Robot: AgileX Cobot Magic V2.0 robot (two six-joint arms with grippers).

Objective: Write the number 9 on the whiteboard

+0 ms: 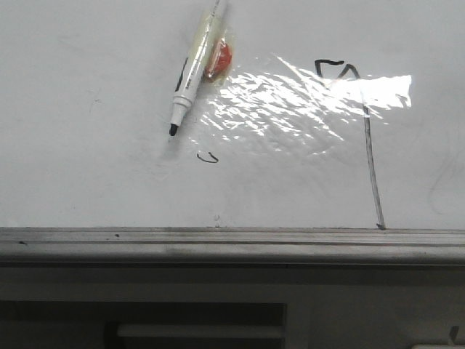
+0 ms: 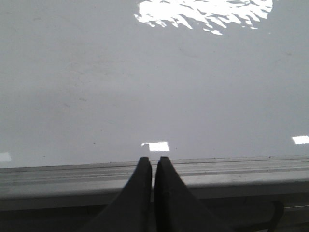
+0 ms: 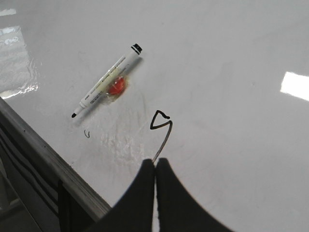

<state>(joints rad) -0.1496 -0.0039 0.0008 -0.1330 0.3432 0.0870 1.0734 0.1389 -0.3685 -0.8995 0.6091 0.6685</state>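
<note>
The whiteboard fills the front view, glossy white with a bright glare patch and a grey metal edge strip. The number 9 is drawn at the right: a small angular loop over a long greyish tail down to the edge. It also shows in the right wrist view. A white marker with its black tip bare lies on the board at upper left, also in the right wrist view. My right gripper is shut and empty over the tail. My left gripper is shut and empty over the edge strip.
An orange-red thing in clear wrap lies against the marker. A tiny black squiggle sits below the marker tip. Below the edge strip is a dark frame with a pale bar.
</note>
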